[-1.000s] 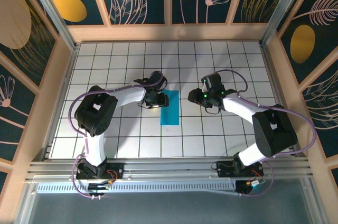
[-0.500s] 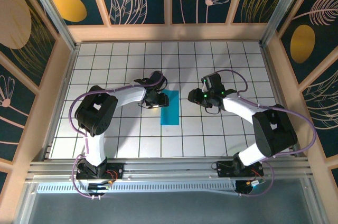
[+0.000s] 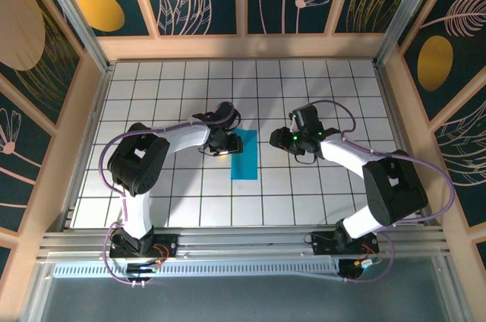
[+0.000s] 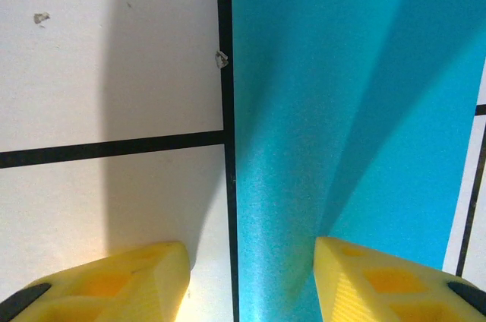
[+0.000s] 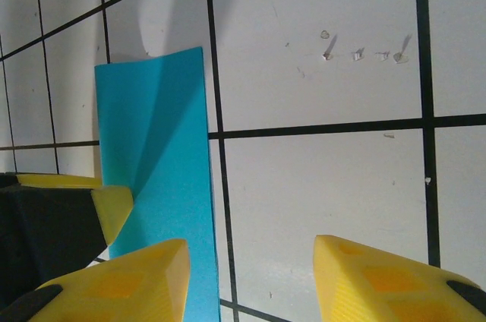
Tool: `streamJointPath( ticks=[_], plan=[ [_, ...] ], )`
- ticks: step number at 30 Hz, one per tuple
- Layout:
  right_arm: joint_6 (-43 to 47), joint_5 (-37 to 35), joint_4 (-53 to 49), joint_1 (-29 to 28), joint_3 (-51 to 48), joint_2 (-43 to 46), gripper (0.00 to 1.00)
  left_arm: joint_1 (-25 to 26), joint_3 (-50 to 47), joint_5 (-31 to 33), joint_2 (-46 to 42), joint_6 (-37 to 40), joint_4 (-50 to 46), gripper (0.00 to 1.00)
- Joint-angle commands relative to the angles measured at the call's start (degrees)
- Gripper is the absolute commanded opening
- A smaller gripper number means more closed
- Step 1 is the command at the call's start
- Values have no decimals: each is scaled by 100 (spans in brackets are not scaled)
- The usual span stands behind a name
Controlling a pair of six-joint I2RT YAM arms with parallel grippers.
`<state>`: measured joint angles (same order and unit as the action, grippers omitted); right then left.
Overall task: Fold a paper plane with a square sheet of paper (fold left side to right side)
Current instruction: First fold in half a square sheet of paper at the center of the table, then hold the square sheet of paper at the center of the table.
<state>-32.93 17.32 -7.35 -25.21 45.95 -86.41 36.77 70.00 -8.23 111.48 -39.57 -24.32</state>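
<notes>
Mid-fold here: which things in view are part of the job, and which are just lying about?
Part of the job:
- blue paper, lying as a narrow rectangle on the tiled table
- left gripper, open, astride one long edge of the paper
- right gripper, open over bare tile beside the paper

Lying about:
- small specks of debris on the tiles

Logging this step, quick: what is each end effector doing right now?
Left end effector: open, holding nothing, straddling an edge of the blue paper.
Right end effector: open, holding nothing, over bare tile.
</notes>
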Motion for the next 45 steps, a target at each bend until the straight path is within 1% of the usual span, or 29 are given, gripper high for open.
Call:
streamJointPath(
  ticks=[1, 5, 11, 14, 18, 25, 29, 32, 45],
  plan=[
    [-2, 245, 247, -79, -95, -121, 47, 136, -242, -173, 689, -125, 123, 49],
    [-106, 452, 472, -198, -76, -313, 47, 129, -256, -155, 684, -139, 121, 49],
    [-174, 529, 600, -311, 27, -542, 46, 129, -253, -145, 687, -131, 111, 49],
    [-277, 733, 785, -369, 69, -676, 43, 131, -241, -144, 699, -130, 104, 49],
    [-423, 1044, 1074, -546, 221, -1020, 32, 124, -241, -153, 706, -130, 105, 49],
    [-521, 1155, 1211, -782, 591, -1601, 14, 131, -232, -153, 714, -130, 94, 49],
    [-535, 1212, 1246, -893, 736, -1828, 8, 135, -223, -153, 714, -127, 99, 49],
    [-539, 1186, 1219, -911, 783, -1968, 6, 132, -223, -153, 711, -128, 89, 49],
    [-405, 890, 777, -950, 625, -2246, 2, 130, -223, -118, 669, -107, 94, 50]
  ],
)
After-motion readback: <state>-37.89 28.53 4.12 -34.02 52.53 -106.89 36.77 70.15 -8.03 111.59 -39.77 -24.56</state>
